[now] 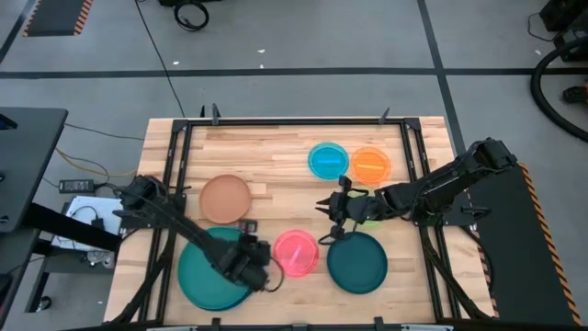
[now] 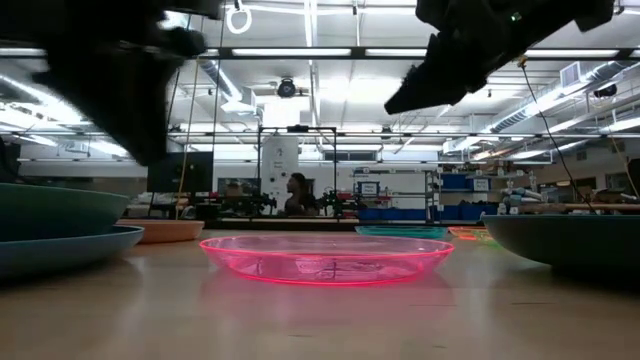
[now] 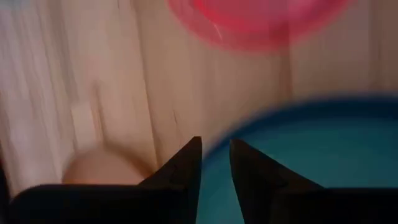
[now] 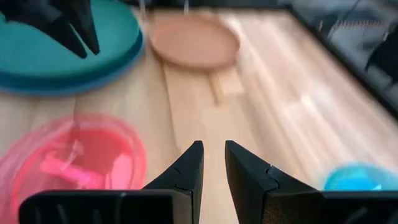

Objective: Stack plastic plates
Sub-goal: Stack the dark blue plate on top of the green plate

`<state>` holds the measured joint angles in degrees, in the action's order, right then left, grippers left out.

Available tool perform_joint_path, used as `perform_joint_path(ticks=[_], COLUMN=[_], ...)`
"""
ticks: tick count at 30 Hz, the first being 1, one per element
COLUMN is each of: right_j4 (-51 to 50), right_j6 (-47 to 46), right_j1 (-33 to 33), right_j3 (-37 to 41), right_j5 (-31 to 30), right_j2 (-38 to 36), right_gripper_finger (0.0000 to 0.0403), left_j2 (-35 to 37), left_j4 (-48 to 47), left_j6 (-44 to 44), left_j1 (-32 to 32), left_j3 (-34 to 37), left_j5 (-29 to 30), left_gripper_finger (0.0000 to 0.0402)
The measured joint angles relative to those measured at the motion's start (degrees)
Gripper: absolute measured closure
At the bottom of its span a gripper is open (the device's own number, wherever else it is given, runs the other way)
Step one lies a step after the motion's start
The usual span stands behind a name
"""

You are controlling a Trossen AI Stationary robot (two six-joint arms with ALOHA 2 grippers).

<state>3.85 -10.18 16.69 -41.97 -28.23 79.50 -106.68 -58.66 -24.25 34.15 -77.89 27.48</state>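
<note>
A teal plate (image 1: 207,267) lies in the large blue plate (image 1: 188,292) at the near left. Beside them on the table are the pink plate (image 1: 296,253), dark teal plate (image 1: 356,262), tan plate (image 1: 225,198), cyan plate (image 1: 328,161) and orange plate (image 1: 370,165). A greenish plate (image 1: 372,219) is mostly hidden under the right arm. My left gripper (image 1: 260,268) hangs slightly open above the teal plate's right rim (image 3: 261,180). My right gripper (image 1: 329,219) is slightly open in the air between the pink and cyan plates, above bare wood (image 4: 205,118).
A dark metal frame (image 1: 294,121) borders the wooden table. Bare wood lies at the table's far left and in the middle. In the low view the pink plate (image 2: 325,258) sits centre, with a person (image 2: 297,192) far behind in the room.
</note>
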Motion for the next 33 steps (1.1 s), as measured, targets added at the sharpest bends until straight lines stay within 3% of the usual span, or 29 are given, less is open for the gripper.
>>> perform_joint_path(ticks=[6, 10, 16, 22, 26, 33], right_j4=[-8.74, -12.28, -20.59, -23.22, -25.43, -28.41], right_j6=[-5.94, -11.08, -21.2, -27.65, -31.57, -32.28], right_j1=[1.96, 3.68, 7.21, 11.4, 13.12, 13.52], right_j3=[-1.89, -1.89, -1.89, -1.89, -1.89, -1.89], right_j5=[2.92, 7.66, 7.78, 1.52, -1.63, -0.5], right_j2=[0.0, -0.02, -0.02, -0.07, -0.07, -0.09], right_gripper_finger=[0.0326, 0.0326, 0.0326, 0.0326, 0.0326, 0.0325], left_j2=[0.07, 0.07, 0.07, 2.25, 5.08, 7.89], left_j4=[8.95, 8.61, 6.25, 4.83, 5.34, 5.38], left_j6=[14.68, 18.88, 22.41, 21.17, 15.05, 5.12], left_j1=[-4.53, -6.84, -9.88, -12.18, -14.36, -18.5], left_j3=[-0.02, -0.02, -0.02, 3.82, 7.3, 10.45], left_j5=[-0.1, -2.63, -5.9, -5.93, -5.97, -8.9], left_gripper_finger=[0.0319, 0.0319, 0.0319, 0.0319, 0.0319, 0.0319])
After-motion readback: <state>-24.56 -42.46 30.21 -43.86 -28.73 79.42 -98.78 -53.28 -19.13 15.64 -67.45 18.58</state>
